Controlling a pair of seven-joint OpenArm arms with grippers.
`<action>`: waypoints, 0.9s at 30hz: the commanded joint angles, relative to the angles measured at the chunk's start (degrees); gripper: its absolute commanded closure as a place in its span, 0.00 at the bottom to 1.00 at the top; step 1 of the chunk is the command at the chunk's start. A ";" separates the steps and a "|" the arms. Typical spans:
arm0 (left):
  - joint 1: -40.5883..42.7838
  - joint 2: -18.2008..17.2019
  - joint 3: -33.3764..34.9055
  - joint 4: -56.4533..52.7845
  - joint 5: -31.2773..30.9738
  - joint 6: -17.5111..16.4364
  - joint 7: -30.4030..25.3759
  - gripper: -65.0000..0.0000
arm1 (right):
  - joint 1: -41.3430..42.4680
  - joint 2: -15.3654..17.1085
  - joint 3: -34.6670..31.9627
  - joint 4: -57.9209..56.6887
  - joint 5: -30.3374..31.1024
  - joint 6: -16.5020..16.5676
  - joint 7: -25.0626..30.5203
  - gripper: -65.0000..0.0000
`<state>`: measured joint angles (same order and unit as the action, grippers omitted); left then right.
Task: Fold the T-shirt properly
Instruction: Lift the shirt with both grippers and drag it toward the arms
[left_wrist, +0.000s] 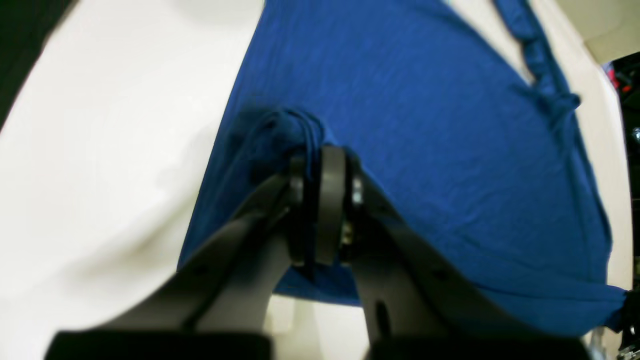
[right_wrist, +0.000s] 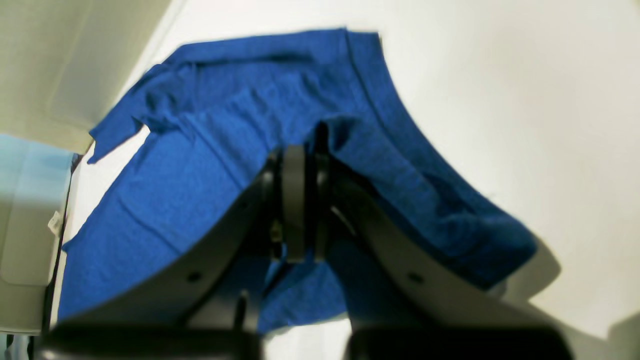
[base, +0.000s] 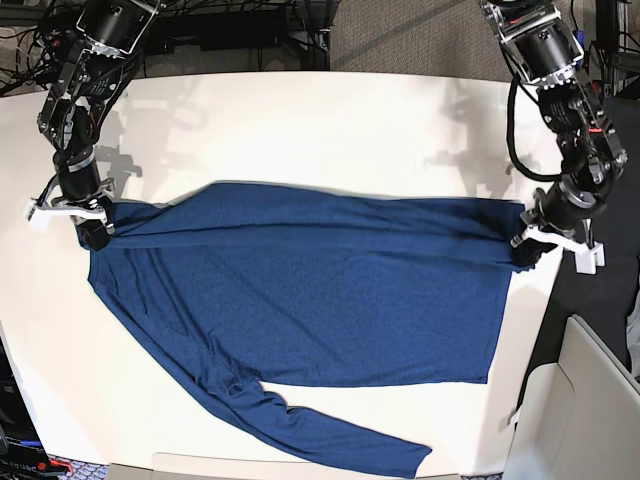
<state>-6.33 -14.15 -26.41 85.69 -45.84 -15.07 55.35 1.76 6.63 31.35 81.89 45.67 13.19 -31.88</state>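
**Both arms pinching the shirt at opposite ends**

So the T-shirt (base: 300, 290) is lying spread across the white surface (base: 300, 130), dark blue, no print. From where I'm standing, its top edge is being stretched into a straight line between the two arms, with a fold of cloth doubled over along it. One long sleeve (base: 300, 425) is trailing off diagonally toward the near edge of the surface, looking a bit rumpled where it joins the body.

The right gripper (base: 95, 228) is sitting at the far left side as I'm looking at it, jaws clamped tight on a bunched bit of the shirt. The wrist view backs that up: fabric is puckering right at the closed tips (right_wrist: 300, 150).

The left gripper (base: 527, 248) is doing the same over by the right edge of the surface, jaws squeezed on a gathered wad of cloth (left_wrist: 280, 125). The shirt is fanning out flat beyond it.

Cables and dark gear are cluttering the back.
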 joint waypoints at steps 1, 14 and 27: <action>-1.36 -1.10 -0.44 1.21 -0.97 -0.45 -1.15 1.00 | 1.01 0.79 0.25 0.97 0.88 1.10 1.59 1.00; -2.42 -1.01 -0.18 -7.05 -0.79 -0.45 -4.41 1.00 | 0.66 0.79 4.21 -1.49 0.88 1.18 1.77 0.99; -1.10 -2.77 -0.18 -7.76 -1.06 -0.09 -0.89 0.66 | -3.03 0.79 3.86 4.05 1.23 1.10 -2.45 0.58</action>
<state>-6.76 -15.49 -26.30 76.62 -45.80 -14.90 55.77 -1.48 6.52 35.07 84.84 46.11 13.61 -35.35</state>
